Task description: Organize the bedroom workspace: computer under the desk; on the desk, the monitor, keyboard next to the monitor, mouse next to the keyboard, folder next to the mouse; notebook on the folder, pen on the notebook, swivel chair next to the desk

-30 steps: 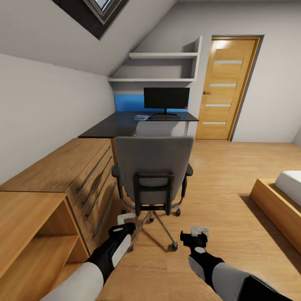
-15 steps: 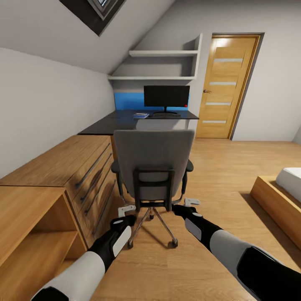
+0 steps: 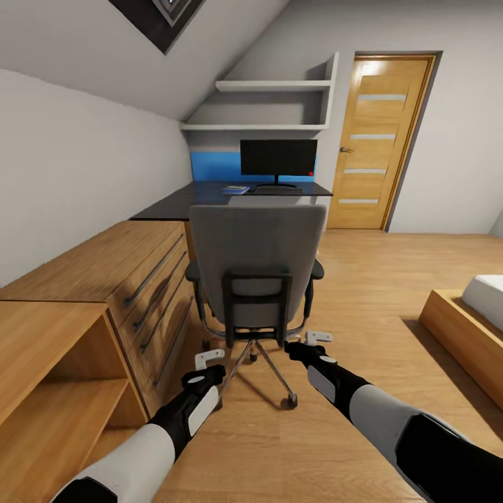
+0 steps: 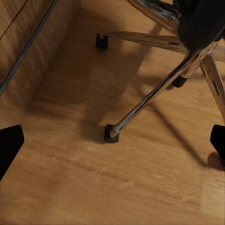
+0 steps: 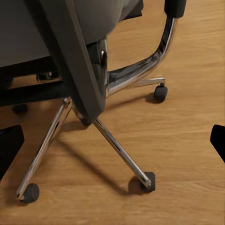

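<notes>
The swivel chair (image 3: 256,260) stands right in front of me, its tall grey back toward me and hiding its seat. Past it lies the black desk (image 3: 183,203) with the monitor (image 3: 278,158) and the keyboard (image 3: 276,188) in front of it. A small flat blue item (image 3: 236,188) lies left of the keyboard, too small to identify. My left gripper (image 3: 209,358) (image 4: 112,143) is open, low over the floor by the chair's chrome base (image 4: 154,96). My right gripper (image 3: 318,337) (image 5: 112,143) is open too, close behind the chair base (image 5: 115,145).
A light-wood drawer chest (image 3: 105,269) and an open shelf unit (image 3: 49,381) line the left wall close to the chair. The low bed (image 3: 467,332) is at the right, a wooden door (image 3: 377,140) is at the back, and wood floor (image 3: 370,279) lies between.
The view has sunk a little lower. My right arm has reached forward, bringing its gripper up to the chair base. The left gripper has edged forward slightly.
</notes>
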Robot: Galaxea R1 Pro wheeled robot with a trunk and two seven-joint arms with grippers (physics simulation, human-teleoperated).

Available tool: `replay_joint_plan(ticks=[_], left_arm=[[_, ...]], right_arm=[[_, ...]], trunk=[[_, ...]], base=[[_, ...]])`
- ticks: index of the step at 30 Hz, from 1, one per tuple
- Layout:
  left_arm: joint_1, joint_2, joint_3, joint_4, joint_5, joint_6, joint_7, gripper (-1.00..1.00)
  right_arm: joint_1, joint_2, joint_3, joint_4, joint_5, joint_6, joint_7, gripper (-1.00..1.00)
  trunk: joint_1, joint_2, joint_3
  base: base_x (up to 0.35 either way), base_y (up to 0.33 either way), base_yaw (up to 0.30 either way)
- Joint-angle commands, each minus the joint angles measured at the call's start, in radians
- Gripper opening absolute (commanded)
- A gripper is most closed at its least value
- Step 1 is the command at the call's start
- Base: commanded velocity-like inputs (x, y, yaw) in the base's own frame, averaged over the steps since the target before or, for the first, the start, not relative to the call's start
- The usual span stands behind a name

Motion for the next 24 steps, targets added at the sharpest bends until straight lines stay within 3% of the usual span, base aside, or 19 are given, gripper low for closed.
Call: replay_joint_plan(ticks=[1,9,10,14,15,24], left_arm=[[-0.001,0.0,-0.003,0.0,0.0,0.005,0.007,1.0],[-0.001,0.0,-0.003,0.003,0.001,0.004,0.007,1.0],[-0.001,0.0,-0.005,0.007,0.002,0.005,0.007,1.0],[-0.001,0.0,-0.009,0.016,0.001,0.005,0.007,1.0],[-0.001,0.0,-0.013,0.022,0.0,0.007,0.007,1.0],[-0.001,0.0,-0.017,0.002,0.001,0.024,0.008,1.0]], right_arm=[[-0.001,0.0,0.009,-0.001,-0.01,-0.004,-0.005,1.0],[0.002,0.001,0.011,0.001,-0.005,-0.032,-0.004,1.0],[0.005,0.0,0.011,0.002,0.017,-0.039,-0.004,1.0],[0.009,-0.001,0.011,0.003,0.031,-0.05,-0.004,1.0],[0.012,0.0,0.011,0.003,0.038,-0.085,-0.003,1.0],[0.023,-0.001,0.011,0.002,0.042,-0.115,-0.003,1.0]], trunk=[[0.004,-0.008,-0.004],[0.034,-0.064,-0.029],[0.038,-0.071,-0.032],[0.054,-0.099,-0.045],[0.057,-0.106,-0.048],[0.092,-0.169,-0.076]], base=[[0.0,0.0,0.0],[0.0,0.0,0.0],[0.0,0.0,0.0],[0.0,0.0,0.0],[0.0,0.0,0.0],[0.0,0.0,0.0]])
